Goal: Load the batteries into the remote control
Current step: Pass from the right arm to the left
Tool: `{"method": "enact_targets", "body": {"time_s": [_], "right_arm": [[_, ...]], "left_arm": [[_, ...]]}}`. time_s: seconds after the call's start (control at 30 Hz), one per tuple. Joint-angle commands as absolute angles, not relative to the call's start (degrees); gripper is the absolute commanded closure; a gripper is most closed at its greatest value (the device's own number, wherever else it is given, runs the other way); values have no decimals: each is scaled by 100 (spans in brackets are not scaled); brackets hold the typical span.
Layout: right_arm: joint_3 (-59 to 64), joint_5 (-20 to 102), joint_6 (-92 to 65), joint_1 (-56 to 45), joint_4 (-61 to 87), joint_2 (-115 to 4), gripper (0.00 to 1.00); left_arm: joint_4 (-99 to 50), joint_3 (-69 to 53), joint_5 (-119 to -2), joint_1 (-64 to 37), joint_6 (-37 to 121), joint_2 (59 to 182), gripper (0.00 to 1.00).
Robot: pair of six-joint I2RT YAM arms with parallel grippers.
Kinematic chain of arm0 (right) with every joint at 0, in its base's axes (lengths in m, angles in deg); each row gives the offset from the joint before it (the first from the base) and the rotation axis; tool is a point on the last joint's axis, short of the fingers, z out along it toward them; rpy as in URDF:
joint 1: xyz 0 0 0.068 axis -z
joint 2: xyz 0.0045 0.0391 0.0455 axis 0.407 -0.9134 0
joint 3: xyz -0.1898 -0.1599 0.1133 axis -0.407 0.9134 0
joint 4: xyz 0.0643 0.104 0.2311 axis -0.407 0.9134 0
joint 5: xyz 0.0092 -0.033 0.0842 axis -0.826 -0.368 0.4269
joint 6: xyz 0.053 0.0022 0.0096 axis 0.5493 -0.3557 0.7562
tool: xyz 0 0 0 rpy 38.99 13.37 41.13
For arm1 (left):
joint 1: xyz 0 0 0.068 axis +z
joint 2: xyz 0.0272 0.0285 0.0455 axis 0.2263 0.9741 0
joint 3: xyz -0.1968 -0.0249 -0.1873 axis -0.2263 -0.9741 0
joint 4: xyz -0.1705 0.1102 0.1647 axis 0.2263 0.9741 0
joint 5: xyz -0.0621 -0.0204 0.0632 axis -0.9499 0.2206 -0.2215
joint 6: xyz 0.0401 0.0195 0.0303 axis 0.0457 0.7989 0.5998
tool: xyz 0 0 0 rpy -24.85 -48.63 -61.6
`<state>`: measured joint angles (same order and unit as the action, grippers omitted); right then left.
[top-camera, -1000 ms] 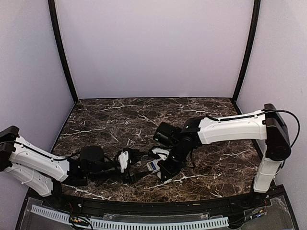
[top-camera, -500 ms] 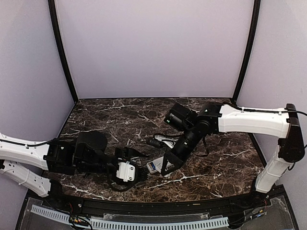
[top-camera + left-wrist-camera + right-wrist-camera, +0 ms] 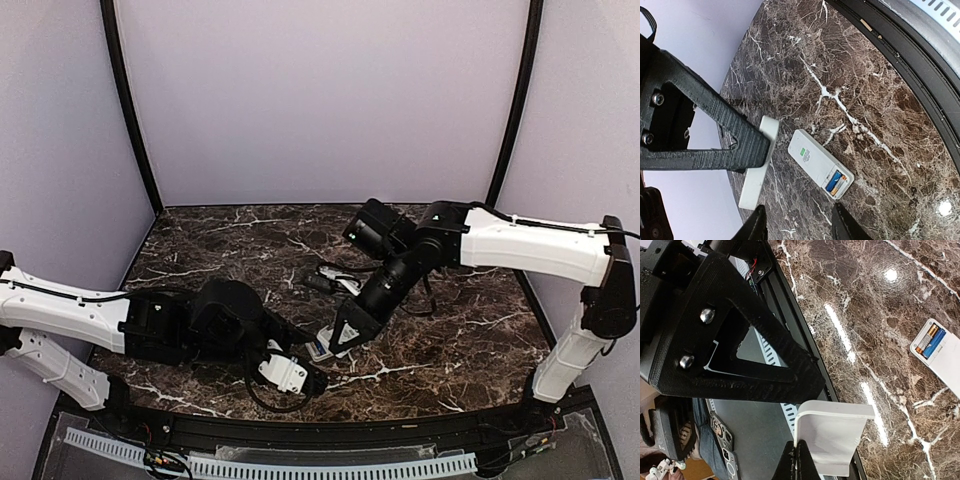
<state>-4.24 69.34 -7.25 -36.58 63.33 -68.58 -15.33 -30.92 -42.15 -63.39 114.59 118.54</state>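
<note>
Position of remote control (image 3: 816,161): flat on marble table (image 3: 880,90), near front edge, battery bay (image 3: 916,346) uncovered and facing up. Batteries (image 3: 836,181): both seated side by side in bay, one blue, one orange-tan. Right gripper (image 3: 799,457): closed tight on thin edge of battery cover (image 3: 832,437), well above remote; no contact between cover and table. Left gripper (image 3: 799,215): fingers partly spread, nothing between them, poised near bay end of remote and apart from it. Handling: light, rigid, smooth plastic shell, likely to skate on polished stone under any sideways push. Brace by long edges at mid-body, away from bay, before sliding cover on. Treat cover as thin, slightly flexible, latch tabs probably fragile; keep pinch at one edge, align flat with bay, press gently. Judged stage: batteries loaded, cover refit pending
</note>
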Motion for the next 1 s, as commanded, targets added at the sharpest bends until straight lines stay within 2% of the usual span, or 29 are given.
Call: {"method": "enact_targets", "body": {"time_s": [0.0,0.07,0.23,0.43,0.7,0.97], "right_arm": [[-618,6933,-788,-3670,6217,-6999,100],[-661,6930,-783,-3671,6208,-7064,100],[-818,6980,-751,-3671,6211,-7189,100],[-792,6964,-712,-3664,6131,-7180,100],[-757,6991,-702,-3672,6050,-7183,100],[-722,6981,-699,-3716,5964,-7265,100]], "left_arm": [[-1742,-3284,-4028,-6372,11533,11653,57],[-1968,-3367,-4012,-6366,11546,11557,57],[-2605,-3705,-4019,-6335,11740,11356,42],[-2959,-4006,-4800,-5893,11340,10833,36],[-2768,-3747,-4932,-5855,11566,11229,37],[-2575,-3357,-5004,-5855,11833,11667,47]]}}
